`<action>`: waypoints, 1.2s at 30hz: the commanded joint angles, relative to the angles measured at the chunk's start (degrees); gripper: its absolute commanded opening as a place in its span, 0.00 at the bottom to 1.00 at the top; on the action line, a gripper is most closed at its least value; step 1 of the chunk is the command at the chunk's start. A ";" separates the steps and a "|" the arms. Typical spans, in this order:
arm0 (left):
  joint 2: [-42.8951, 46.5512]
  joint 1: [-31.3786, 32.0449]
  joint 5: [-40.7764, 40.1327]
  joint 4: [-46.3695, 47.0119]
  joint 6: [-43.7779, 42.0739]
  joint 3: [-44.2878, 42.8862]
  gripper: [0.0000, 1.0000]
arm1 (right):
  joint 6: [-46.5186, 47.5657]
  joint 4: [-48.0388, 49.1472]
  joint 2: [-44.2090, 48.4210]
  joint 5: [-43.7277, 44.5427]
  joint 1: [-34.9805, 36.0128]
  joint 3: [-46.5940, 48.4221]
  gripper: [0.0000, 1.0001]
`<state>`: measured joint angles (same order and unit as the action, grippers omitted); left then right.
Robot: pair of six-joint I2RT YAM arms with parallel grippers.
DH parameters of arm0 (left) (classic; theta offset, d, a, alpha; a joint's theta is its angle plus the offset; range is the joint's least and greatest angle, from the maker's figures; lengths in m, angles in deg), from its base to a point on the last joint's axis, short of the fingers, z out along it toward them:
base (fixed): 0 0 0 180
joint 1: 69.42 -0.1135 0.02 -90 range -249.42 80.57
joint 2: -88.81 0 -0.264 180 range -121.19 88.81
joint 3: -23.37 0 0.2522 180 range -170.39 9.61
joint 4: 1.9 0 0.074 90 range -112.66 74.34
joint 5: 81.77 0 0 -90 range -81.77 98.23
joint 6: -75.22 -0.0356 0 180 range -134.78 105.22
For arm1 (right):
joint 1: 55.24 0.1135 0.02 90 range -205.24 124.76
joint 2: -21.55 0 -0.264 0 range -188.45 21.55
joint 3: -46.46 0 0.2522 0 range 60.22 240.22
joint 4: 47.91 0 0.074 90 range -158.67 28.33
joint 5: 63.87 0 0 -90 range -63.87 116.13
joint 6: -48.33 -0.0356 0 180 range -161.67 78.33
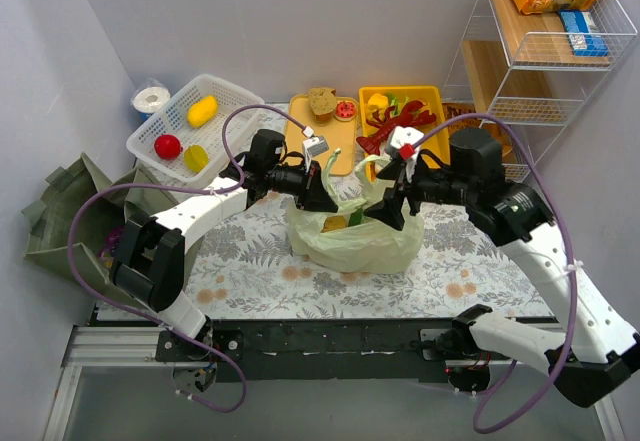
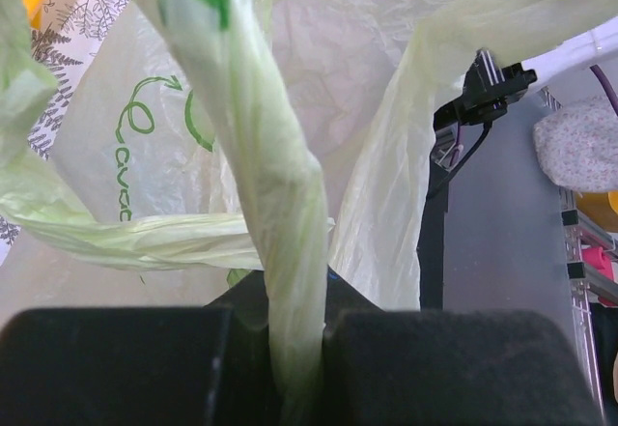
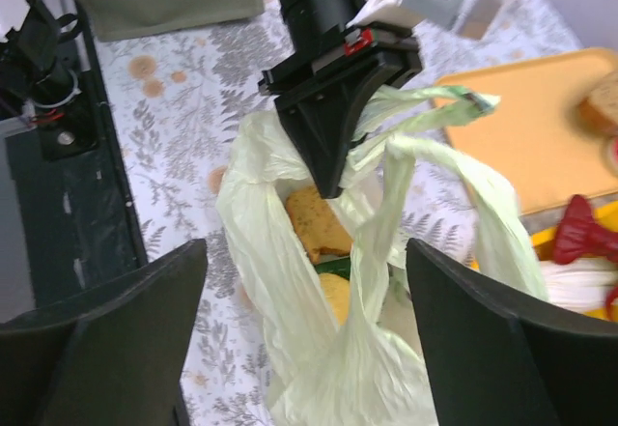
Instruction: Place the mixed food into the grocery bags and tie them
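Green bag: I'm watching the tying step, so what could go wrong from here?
The left pincer pinches one thin twisted handle; pulling hard may tear it or tip the bag, spilling the bun. The right pincer is open, so the other handle may slump out of reach.

Both arms meet over the pale-green plastic bag (image 1: 355,246) in the middle. The left gripper (image 1: 325,199) pinches a raised handle (image 1: 331,169), and the right gripper (image 1: 388,209) hangs at the bag's mouth. An olive tote (image 1: 60,221) slumps far left — beside a white basket (image 1: 215,96).
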<state>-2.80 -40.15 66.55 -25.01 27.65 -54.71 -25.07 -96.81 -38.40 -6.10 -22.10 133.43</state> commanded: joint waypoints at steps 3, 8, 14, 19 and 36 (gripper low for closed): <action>1.70 -0.36 -0.49 -0.85 -1.57 -0.29 0.00 | 5.02 0.07 3.95 6.03 0.25 5.36 0.93; 2.40 -0.36 -0.41 -0.85 -1.57 -0.11 0.00 | 7.47 6.72 6.06 11.48 0.17 2.66 0.99; 2.67 -0.36 -0.23 -0.68 -1.48 0.15 0.00 | 9.15 12.81 0.55 11.49 0.16 -0.26 0.98; 3.02 -0.36 -0.05 -0.68 -1.39 0.33 0.00 | 12.40 15.71 -4.03 9.12 0.17 0.53 0.99; 3.02 -0.36 0.03 -0.59 -1.13 0.33 0.00 | 12.84 16.24 -7.74 8.67 2.00 -7.99 0.99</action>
<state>-2.67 -40.32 66.05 -25.73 27.19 -54.62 -13.75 -83.17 -48.25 0.09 -21.59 128.07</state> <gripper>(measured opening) 0.013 0.985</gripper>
